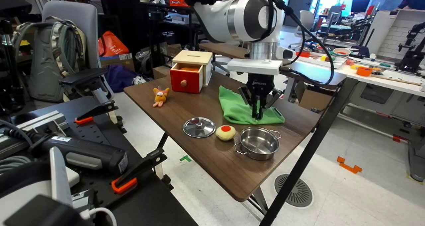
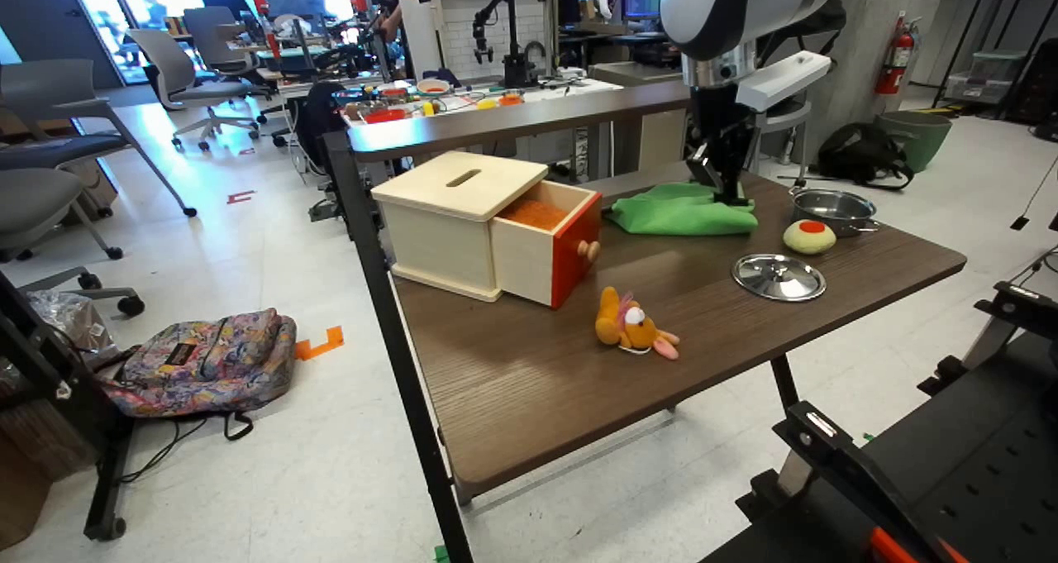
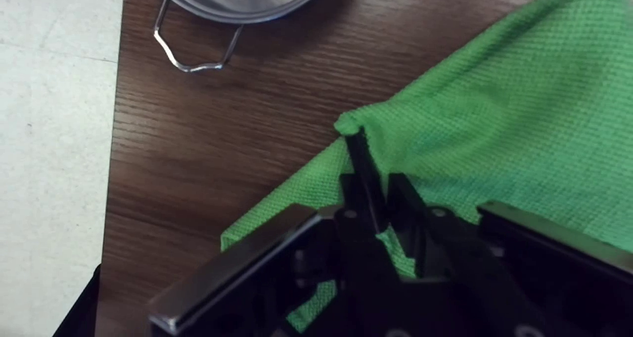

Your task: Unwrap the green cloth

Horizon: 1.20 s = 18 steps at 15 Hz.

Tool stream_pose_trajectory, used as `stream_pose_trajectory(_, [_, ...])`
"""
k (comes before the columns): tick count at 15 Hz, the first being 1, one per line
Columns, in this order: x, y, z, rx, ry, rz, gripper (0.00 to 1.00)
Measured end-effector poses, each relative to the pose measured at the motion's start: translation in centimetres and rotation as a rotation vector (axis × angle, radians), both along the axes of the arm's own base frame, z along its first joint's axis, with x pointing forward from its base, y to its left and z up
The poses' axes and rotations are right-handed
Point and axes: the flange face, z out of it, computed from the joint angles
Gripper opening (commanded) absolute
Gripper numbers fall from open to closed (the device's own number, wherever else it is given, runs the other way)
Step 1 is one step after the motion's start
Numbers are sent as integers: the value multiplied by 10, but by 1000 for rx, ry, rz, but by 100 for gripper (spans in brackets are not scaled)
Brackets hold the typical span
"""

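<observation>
The green cloth [image 1: 236,108] lies folded and rumpled on the brown table; it also shows in an exterior view [image 2: 674,213] and fills the right of the wrist view [image 3: 524,144]. My gripper [image 1: 257,114] points down at the cloth's edge near the metal pot. In the wrist view the fingers [image 3: 381,186] are almost together, with a fold of cloth running up to them. A dark strip runs from between the fingers to the cloth's edge; I cannot tell whether it belongs to the cloth. The fingertips [image 2: 727,199] touch the cloth.
A metal pot [image 1: 259,143] stands close to the cloth. A yellow plush ball with a red spot [image 1: 225,133] and a metal lid [image 1: 199,127] lie beside it. A wooden box with an open red drawer [image 1: 186,78] and an orange toy [image 1: 160,96] are farther along the table.
</observation>
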Motion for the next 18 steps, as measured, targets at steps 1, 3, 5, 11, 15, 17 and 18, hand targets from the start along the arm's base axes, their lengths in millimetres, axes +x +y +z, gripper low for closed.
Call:
stream_pose_trajectory(1, [0,0,0,-3,1,3,0])
stream_pose_trajectory(3, [0,0,0,-6,1,6,1])
stream_pose_trajectory(5, [0,-1,0,-7,1,7,1])
stream_pose_trajectory(11, [4,-3,11,-11,-36,10,1])
stream_pose_trajectory(15, [2,-2,42,-21,-86,30,1])
stream_pose_trajectory(17, [-5,4,53,-42,-90,65,1])
stream_pose_trajectory(18, [-10,9,56,-54,-87,86,1])
